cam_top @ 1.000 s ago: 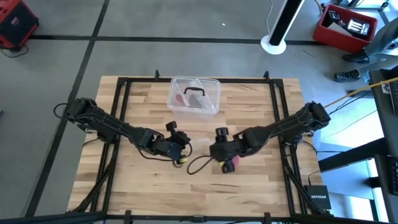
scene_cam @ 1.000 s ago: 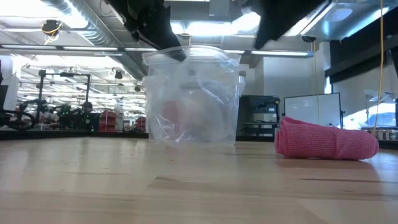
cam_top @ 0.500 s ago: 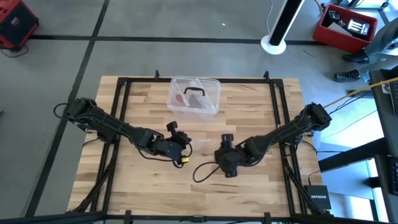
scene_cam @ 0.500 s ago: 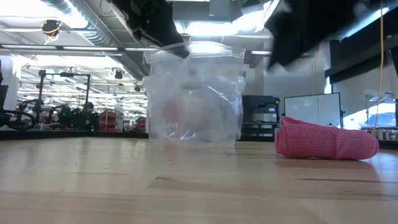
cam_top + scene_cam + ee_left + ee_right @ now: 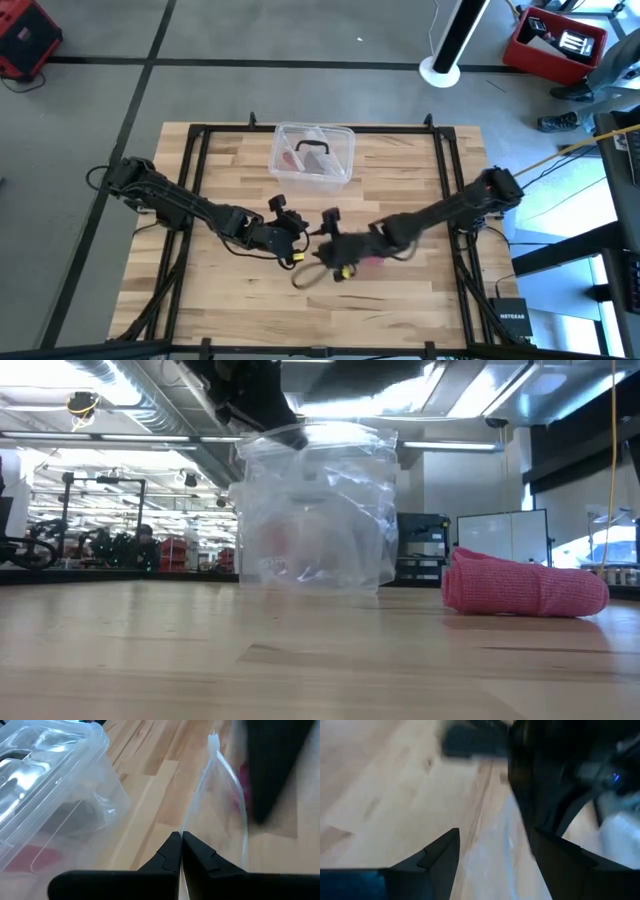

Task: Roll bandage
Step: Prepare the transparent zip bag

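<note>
The left gripper [image 5: 178, 851] reaches toward table centre, fingers pinched on a clear plastic bag [image 5: 227, 795]. The right gripper [image 5: 492, 857] stretches leftward beside it, fingers spread wide. The bandage [image 5: 525, 587] lies rolled right of centre.

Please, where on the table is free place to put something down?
Bare wood lies along the table's near edge and at its near corners. The middle is crowded: left gripper, right gripper, the bandage, with the clear box at the far edge.
</note>
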You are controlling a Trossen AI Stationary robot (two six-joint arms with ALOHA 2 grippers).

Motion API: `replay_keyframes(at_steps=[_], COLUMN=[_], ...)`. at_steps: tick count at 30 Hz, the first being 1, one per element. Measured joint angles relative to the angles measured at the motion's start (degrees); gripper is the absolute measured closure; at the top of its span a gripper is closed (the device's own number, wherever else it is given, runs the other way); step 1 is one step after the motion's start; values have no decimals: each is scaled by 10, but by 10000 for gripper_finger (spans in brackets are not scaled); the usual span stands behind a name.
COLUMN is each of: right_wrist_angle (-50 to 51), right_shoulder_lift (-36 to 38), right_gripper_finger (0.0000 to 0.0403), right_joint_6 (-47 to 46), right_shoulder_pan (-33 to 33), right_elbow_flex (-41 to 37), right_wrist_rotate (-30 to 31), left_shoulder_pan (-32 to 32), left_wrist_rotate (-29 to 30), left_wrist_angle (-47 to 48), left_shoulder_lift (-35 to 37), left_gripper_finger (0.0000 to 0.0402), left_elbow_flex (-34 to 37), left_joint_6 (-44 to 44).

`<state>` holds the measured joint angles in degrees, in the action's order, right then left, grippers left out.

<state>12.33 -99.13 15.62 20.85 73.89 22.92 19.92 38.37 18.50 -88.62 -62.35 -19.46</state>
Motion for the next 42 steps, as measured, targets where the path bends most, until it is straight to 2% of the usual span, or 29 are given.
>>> replay_keyframes(at_steps=[5, 11, 13, 16, 18, 21, 25, 31, 35, 42], right_wrist_angle=[36, 55, 57, 66, 66, 72, 100, 110, 95, 83], right_shoulder_lift=[-49, -90, -98, -100, -99, -98, -93, -89, -93, -129], right_gripper_finger=[155, 155, 155, 155, 155, 155, 155, 155, 155, 155], right_joint_6=[-30, -34, -43, -60, -56, -51, -50, -50, -47, -55], right_shoulder_pan=[-35, -36, -36, -36, -36, -36, -36, -36, -43, -56], right_elbow_flex=[0, -1, -1, -1, 0, 0, 18, 62, 60, 28], right_wrist_rotate=[-31, -55, -93, -201, -246, -224, -109, 8, 7, -83], left_shoulder_pan=[1, 2, 2, 0, -2, -4, -4, 0, 3, 4], left_wrist_rotate=[0, 0, 0, 6, 10, 14, 17, 14, 14, 12], left_wrist_angle=[-10, -31, -32, -25, -16, -15, -15, -15, -15, -11], left_shoulder_lift=[0, 0, 0, 0, 0, 0, 0, 0, 0, 0], left_gripper_finger=[400, 400, 400, 400, 400, 400, 400, 401, 400, 401], left_elbow_flex=[0, 0, 0, 0, 0, 0, 0, 0, 0, 0], left_joint_6=[-1, -1, 4, 7, 2, 0, -1, -7, -11, -10])
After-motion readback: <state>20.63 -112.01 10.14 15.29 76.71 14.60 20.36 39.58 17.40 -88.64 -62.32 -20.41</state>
